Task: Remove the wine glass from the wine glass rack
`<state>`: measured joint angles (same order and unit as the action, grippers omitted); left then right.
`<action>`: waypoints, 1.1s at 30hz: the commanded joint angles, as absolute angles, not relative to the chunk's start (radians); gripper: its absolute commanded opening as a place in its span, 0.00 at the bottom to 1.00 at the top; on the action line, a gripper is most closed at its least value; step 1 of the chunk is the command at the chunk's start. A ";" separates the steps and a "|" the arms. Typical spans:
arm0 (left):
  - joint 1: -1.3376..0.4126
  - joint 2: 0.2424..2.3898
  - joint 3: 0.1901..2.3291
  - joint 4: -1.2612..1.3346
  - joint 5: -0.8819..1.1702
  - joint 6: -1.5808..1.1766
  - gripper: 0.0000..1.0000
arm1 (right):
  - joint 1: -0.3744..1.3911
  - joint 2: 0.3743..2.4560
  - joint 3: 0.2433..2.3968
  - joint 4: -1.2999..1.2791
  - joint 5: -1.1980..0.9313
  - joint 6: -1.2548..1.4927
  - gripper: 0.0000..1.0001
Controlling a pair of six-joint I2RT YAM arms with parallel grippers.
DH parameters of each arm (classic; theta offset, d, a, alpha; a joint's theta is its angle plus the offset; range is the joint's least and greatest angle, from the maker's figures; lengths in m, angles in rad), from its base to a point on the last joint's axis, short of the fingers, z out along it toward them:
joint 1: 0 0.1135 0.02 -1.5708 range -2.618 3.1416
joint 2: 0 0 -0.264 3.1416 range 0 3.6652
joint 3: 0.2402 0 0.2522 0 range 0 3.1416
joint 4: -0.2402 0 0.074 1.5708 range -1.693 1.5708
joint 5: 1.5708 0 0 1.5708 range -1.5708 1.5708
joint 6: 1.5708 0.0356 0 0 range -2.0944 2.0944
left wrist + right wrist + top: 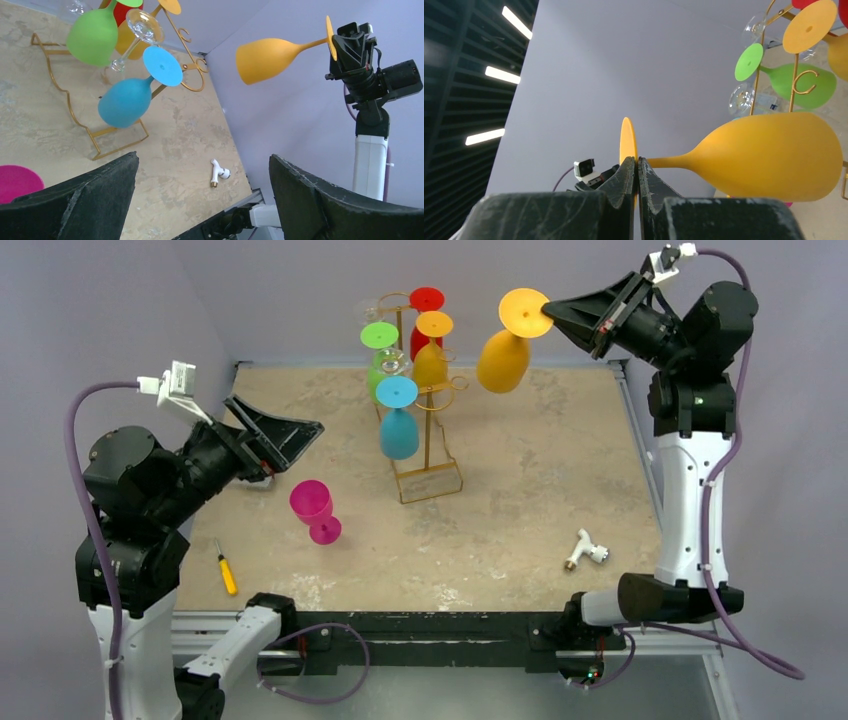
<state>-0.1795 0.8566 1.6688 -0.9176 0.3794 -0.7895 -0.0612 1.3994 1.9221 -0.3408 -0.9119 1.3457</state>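
My right gripper (549,312) is shut on the round foot of an orange wine glass (503,358), held in the air, bowl down, to the right of the gold wine glass rack (428,445) and apart from it. In the right wrist view the fingers (630,172) pinch the foot's edge and the orange glass (774,155) points right. The rack holds green (380,350), blue (399,425), yellow (431,355), red (425,308) and clear glasses. My left gripper (300,435) is open and empty, left of the rack. The left wrist view also shows the orange glass (270,57).
A magenta glass (315,510) stands upright on the table in front of the left gripper. A yellow-handled screwdriver (227,570) lies near the front left edge. A white tap fitting (586,552) lies at the front right. Purple walls close the back.
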 commanded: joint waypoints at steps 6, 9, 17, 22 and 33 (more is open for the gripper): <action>-0.183 0.866 1.615 -0.745 0.459 -0.872 0.98 | -0.066 1.367 1.800 0.323 -0.901 1.802 0.00; -0.183 0.881 1.614 -0.699 0.474 -0.896 0.98 | -0.066 1.381 1.788 0.432 -0.864 1.886 0.00; -0.183 0.933 1.510 -0.304 0.622 -1.098 0.95 | -0.061 1.438 1.756 0.756 -0.776 2.156 0.00; -0.190 0.997 1.499 -0.100 0.653 -1.192 0.93 | -0.034 1.467 1.786 0.819 -0.739 2.230 0.00; -0.226 1.112 1.483 0.235 0.657 -1.321 0.89 | 0.157 1.523 1.859 0.801 -0.676 2.219 0.00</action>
<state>-0.2077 1.0969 1.4914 0.0116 0.6380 -1.2507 0.0757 1.5375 1.8088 0.7578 -0.7258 2.0834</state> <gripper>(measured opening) 0.894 0.008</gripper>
